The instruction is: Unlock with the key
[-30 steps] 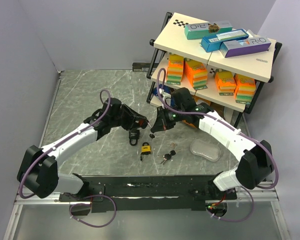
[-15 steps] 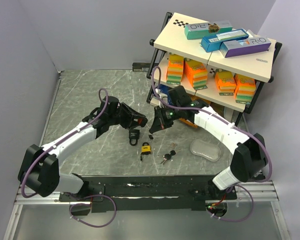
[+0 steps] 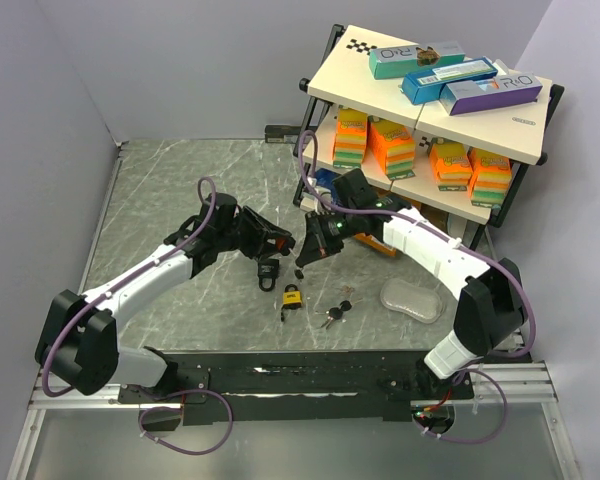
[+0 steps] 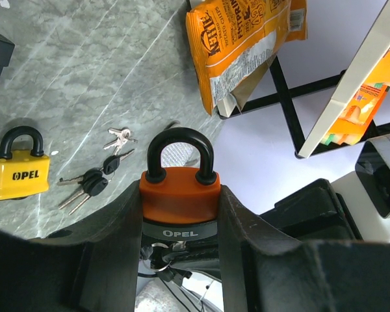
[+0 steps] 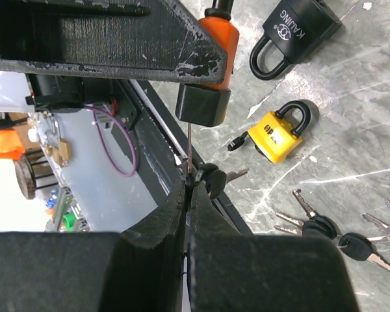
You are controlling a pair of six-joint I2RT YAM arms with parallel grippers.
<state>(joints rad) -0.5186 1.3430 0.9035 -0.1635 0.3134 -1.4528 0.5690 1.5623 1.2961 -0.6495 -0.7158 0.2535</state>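
Clutching orange padlock [image 4: 179,194], left claw [image 4: 180,218] faces right claw's [image 5: 188,195] key [image 5: 188,146].

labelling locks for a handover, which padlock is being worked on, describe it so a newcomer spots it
On the grey marble table, look where the two arms meet, at the left gripper. Its jaws clamp the orange padlock. It is the only orange one and the only one held: the yellow padlock and black padlock lie loose on the table.
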